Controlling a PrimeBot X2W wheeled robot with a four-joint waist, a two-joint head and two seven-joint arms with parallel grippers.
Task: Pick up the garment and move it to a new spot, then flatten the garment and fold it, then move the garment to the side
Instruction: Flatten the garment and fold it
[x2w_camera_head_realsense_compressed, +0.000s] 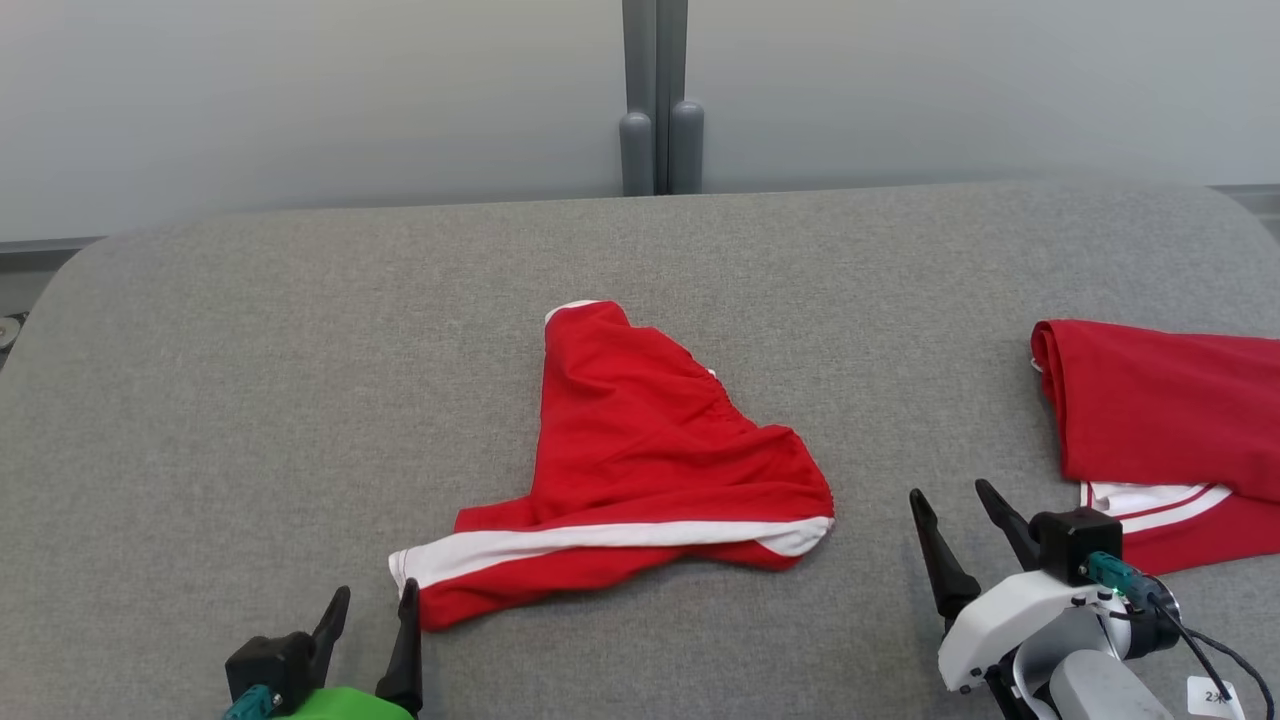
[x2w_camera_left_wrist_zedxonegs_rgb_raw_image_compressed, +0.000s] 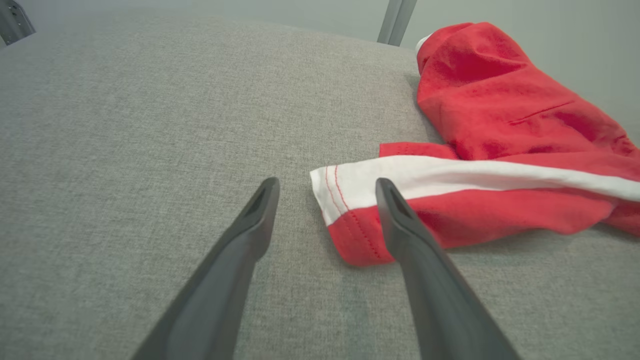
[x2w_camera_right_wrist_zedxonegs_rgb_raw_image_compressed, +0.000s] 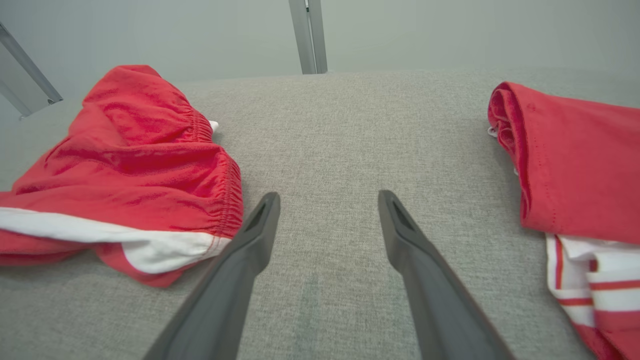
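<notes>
A pair of red shorts with a white side stripe, the garment, lies crumpled in the middle of the grey padded table. My left gripper stands open at the table's front, its right finger just touching or overlapping the garment's lower left hem corner; nothing is clamped between the jaws. At the front right my right gripper stands open over bare cloth, between the garment and a second red piece, touching neither.
A folded red and white striped garment lies at the table's right edge, also seen in the right wrist view. A grey wall with a vertical post stands behind the table. Bare grey surface spreads to the left.
</notes>
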